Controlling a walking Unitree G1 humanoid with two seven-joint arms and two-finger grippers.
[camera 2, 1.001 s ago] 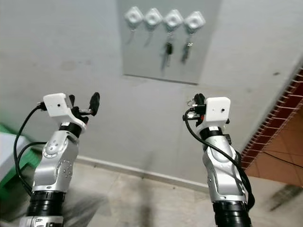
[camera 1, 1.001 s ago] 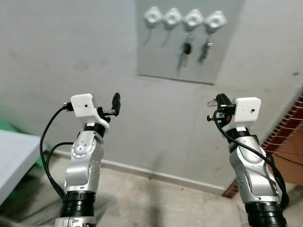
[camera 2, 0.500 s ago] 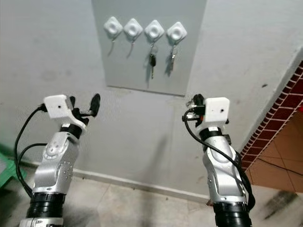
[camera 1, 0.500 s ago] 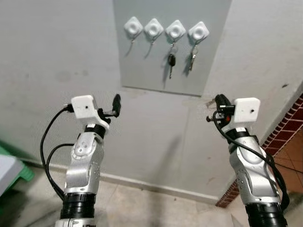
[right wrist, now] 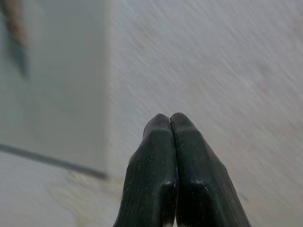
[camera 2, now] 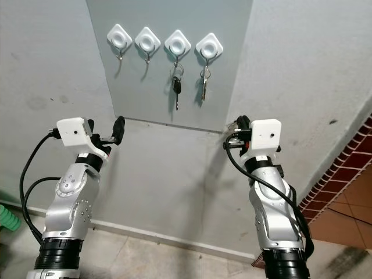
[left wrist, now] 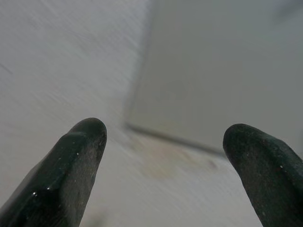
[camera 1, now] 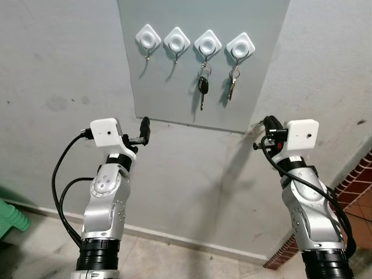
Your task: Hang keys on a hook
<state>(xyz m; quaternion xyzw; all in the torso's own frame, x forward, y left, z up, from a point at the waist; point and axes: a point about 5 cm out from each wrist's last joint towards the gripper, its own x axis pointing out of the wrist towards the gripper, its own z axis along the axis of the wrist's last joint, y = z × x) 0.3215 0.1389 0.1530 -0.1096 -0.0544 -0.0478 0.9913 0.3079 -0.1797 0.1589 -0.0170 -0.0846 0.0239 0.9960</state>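
Left gripper point(left wrist: 163, 142) fingers spread wide, empty; right gripper point(right wrist: 170, 124) fingers pressed together.

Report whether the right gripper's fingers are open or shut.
Shut. In the right wrist view the two black fingers of the right gripper press together with no gap; in the head view a small metal ring sticks out at its tip.

Keys point(camera 1: 202, 92) on hooks point(camera 1: 207, 43), above claws
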